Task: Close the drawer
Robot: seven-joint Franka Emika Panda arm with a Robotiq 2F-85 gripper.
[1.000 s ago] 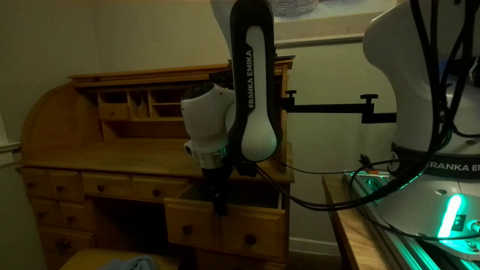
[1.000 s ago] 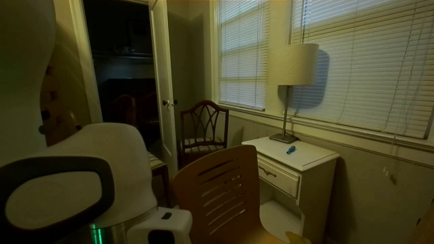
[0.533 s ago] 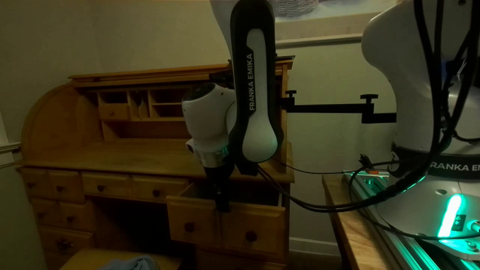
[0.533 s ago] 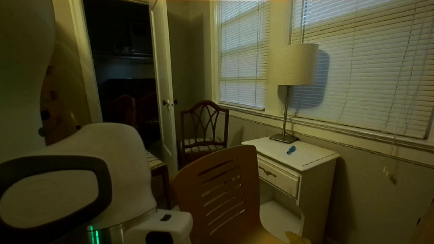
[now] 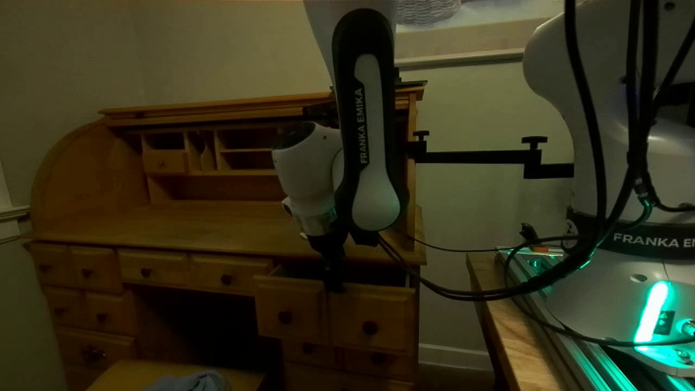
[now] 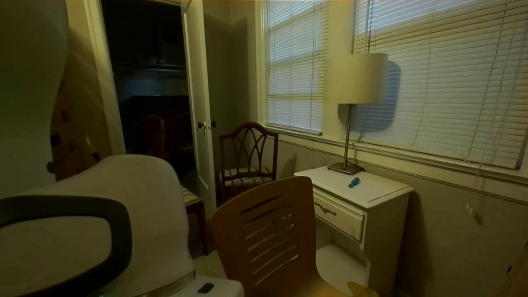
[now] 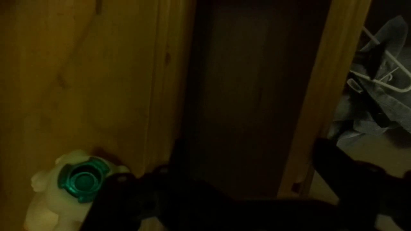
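Foremost, drawer (image 5: pixel 347 315): honey-brown, two-panelled, dark-knobbed; stands partly open, lower centre-right of an exterior view. Gripper (image 7: pixel 249 142): fingers spread wide in the wrist view, drawer's front edge between them; right-of-frame finger (image 7: pixel 334 163) overlaps that edge, contact not discernible. Desktop (image 7: pixel 102 80) at left; cream object (image 7: pixel 64 207) with green ring, lower left.

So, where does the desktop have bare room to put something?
The desktop looks bare from the curved side to the arm, in front of the pigeonholes. Crowded: above the open drawer, where the wrist view shows a pale, green-ringed object beside the gripper.
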